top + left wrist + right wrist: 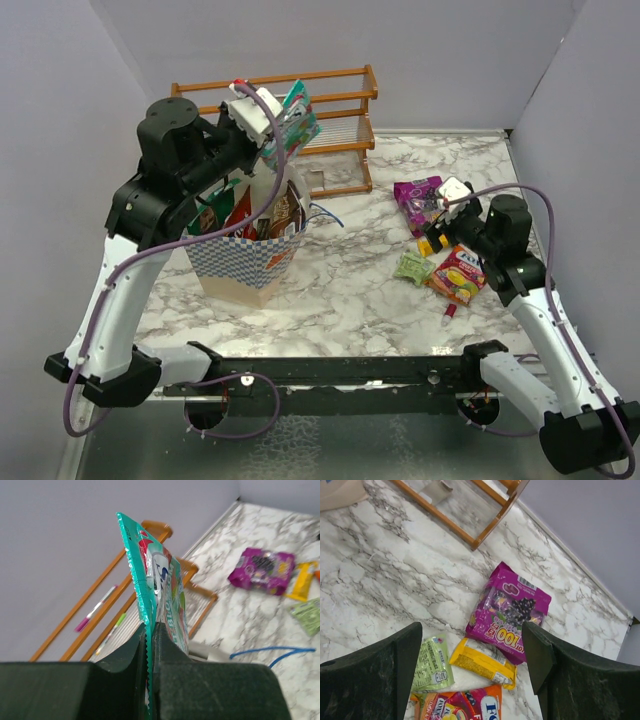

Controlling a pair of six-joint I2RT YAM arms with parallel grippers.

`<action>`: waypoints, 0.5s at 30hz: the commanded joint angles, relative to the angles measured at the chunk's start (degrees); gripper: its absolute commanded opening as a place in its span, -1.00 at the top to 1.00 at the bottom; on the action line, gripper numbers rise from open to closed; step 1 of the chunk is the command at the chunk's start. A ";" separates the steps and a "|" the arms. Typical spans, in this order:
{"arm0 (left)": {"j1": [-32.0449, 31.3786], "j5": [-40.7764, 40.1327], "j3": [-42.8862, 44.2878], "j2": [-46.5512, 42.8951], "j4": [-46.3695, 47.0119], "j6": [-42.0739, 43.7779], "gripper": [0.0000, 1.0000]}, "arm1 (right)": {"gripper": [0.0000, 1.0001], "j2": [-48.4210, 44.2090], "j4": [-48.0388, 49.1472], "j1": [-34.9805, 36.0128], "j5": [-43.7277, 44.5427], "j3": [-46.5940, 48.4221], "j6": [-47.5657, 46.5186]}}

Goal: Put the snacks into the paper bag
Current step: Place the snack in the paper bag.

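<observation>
Teal packet (156, 582): pinched edge-on in the left hand (150, 632), held high over the bag (245, 268). Bag: stood on the table (350, 285), other packets (238, 212) inside. Right hand (471, 636): spread wide over the magenta packet (510, 607), yellow packet (482, 661), green packet (432, 666) and red-yellow packet (465, 707), laid on the table.

Your worktop (350, 285): marble-look, smooth, faint sheen. Rack (340, 100): varnished wood. Teal packet (155, 590): glossy crinkled film. Magenta pack (512, 612): shiny plastic. Paper bag (245, 268): matt paper. Your right end effector (470, 637): matt, dark, mottled.
</observation>
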 commanded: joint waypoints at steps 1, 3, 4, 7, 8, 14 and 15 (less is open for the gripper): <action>0.60 -13.15 -1.11 -4.45 -6.72 10.28 1.00 | -0.61 -1.02 5.54 -0.22 4.73 -2.93 -0.62; 0.70 -16.76 -3.36 -6.04 -8.94 12.18 1.00 | -0.61 -1.28 5.60 -0.22 5.04 -3.48 -0.51; 0.78 -17.71 -4.53 -6.78 -9.95 13.08 1.00 | -0.61 -1.37 5.47 -0.22 4.54 -3.75 -0.44; 1.28 -18.20 -8.18 -9.06 -13.33 15.04 1.00 | -0.62 -1.13 5.25 -0.22 3.94 -4.21 -0.25; 1.39 -18.12 -9.49 -9.53 -14.20 15.29 1.00 | -0.62 -1.02 5.32 -0.24 4.12 -4.40 -0.32; 1.73 -19.37 -18.52 -10.62 -15.28 17.31 1.00 | -0.62 -0.48 5.54 -0.28 5.29 -4.92 -0.52; 1.71 -19.81 -20.18 -10.37 -14.61 17.30 1.00 | -0.62 -0.44 5.59 -0.26 5.29 -5.07 -0.63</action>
